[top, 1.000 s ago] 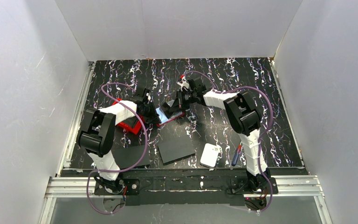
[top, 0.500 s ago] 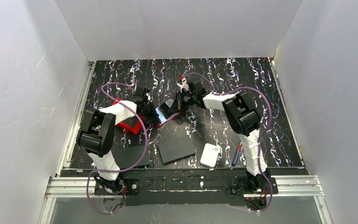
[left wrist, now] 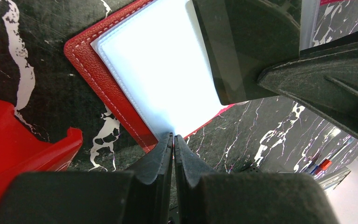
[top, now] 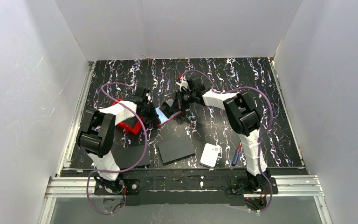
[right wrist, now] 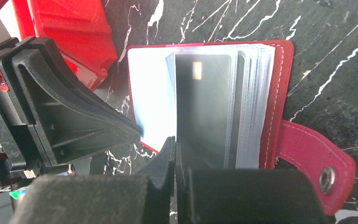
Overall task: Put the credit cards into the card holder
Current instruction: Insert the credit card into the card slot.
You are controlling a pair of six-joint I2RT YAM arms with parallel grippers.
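Note:
The dark red card holder (right wrist: 279,93) lies open on the table, its strap with the pale stud (right wrist: 326,177) at the right in the right wrist view. It also shows in the top view (top: 169,117). My right gripper (right wrist: 175,142) is shut on the lower edge of a grey credit card (right wrist: 205,107) that stands among the holder's clear sleeves. My left gripper (left wrist: 173,137) is shut at the corner of the holder's pale left page (left wrist: 163,74). In the top view the left gripper (top: 152,113) and right gripper (top: 176,103) are at opposite sides of the holder.
A bright red bin (top: 127,122) sits just left of the holder, under the left arm. Two black flat sheets (top: 176,148) (top: 129,155), a white rounded pad (top: 210,155) and a blue pen (top: 236,155) lie near the front edge.
My right gripper has edged slightly left with the grey card. The left gripper and the holder have stayed in place.

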